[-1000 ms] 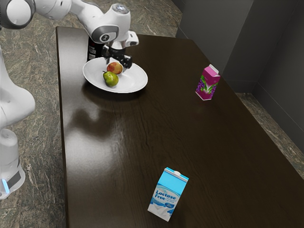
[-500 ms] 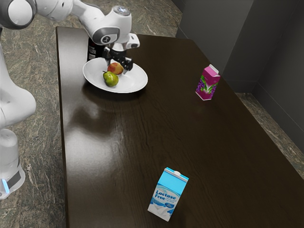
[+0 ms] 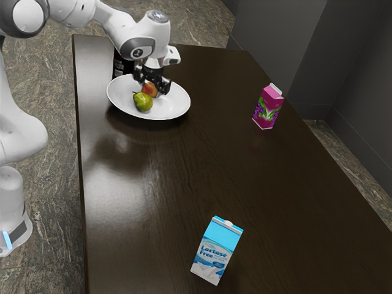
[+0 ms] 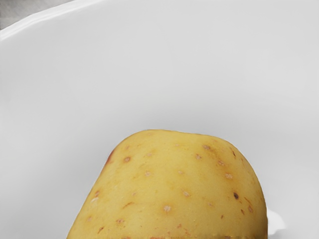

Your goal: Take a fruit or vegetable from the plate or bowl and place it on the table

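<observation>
One black two-finger gripper (image 3: 152, 87), jaws wide

Near to far, the exterior view shows a blue-and-white milk carton (image 3: 217, 251), a magenta carton (image 3: 267, 107), then a green pear (image 3: 143, 101) and rounded red-and-yellow fruit (image 3: 149, 90) on a white plate (image 3: 175, 103), beneath the gripper. The wrist view adds the fruit's brown-speckled yellow skin.

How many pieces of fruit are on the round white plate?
2: the green pear, and beside it the rounded red-and-yellow fruit at the black two-finger gripper. The gripper covers part of the plate, so something small could be hidden.
</observation>
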Motion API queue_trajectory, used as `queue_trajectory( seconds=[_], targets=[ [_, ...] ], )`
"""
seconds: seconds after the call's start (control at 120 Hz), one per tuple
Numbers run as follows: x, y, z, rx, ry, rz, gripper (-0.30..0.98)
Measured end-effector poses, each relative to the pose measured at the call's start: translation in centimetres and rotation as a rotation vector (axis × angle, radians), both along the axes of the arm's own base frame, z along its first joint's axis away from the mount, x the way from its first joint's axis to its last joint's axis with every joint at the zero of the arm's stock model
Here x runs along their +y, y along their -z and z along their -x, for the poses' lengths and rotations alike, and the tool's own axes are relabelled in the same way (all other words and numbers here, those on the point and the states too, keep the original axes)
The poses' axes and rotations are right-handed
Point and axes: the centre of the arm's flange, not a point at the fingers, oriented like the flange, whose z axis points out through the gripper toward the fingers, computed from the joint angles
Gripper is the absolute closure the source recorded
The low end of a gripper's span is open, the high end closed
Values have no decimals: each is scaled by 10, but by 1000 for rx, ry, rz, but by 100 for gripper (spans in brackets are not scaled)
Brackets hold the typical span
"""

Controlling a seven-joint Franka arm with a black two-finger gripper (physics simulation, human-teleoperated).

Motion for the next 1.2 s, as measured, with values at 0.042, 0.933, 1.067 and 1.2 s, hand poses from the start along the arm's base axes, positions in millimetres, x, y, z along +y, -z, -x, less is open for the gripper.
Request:
queue_trajectory(
  seconds=[0.042, 0.933, 1.067, 1.2],
  targets=[
    [0, 0, 0, 0, -2, 0, 34],
    [-307, -94, -123, -113, 533, -38, 48],
    [-360, -93, -124, -113, 610, -25, 40],
    [-363, -92, -123, -100, 601, -14, 15]
  ],
)
